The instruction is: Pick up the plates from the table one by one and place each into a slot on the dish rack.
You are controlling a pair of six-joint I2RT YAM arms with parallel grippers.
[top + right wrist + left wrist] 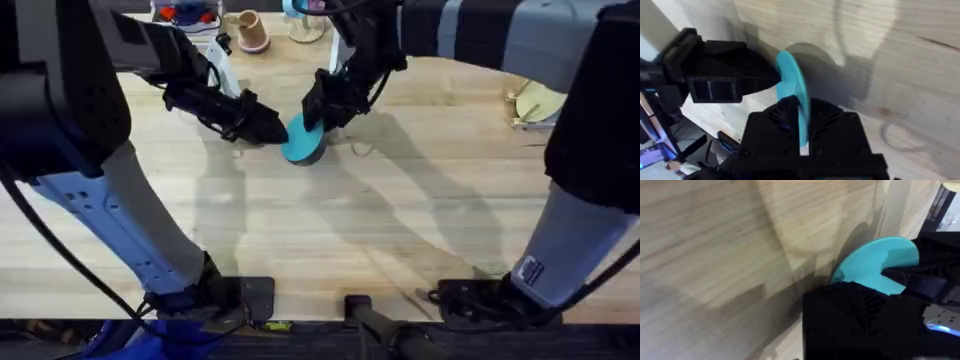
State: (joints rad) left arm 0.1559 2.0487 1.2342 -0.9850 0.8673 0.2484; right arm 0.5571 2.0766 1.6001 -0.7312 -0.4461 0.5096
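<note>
A turquoise plate (300, 142) is held on edge just above the table (400, 230), near its middle back. My left gripper (272, 128) comes in from the left and is shut on the plate's left rim. My right gripper (322, 112) reaches down from the back right and is shut on the plate's upper right part. The right wrist view has the plate (790, 80) edge-on between my right gripper's (804, 125) fingers, with the left gripper (772, 77) meeting it from the far side. Part of the plate (870, 262) shows in the left wrist view. The dish rack (535, 100) stands at the far right.
Along the back edge are a pale pink cup (252, 32) and a tray of small colourful items (185, 14). Bare wood stretches across the front and right of the table, between the arm bases.
</note>
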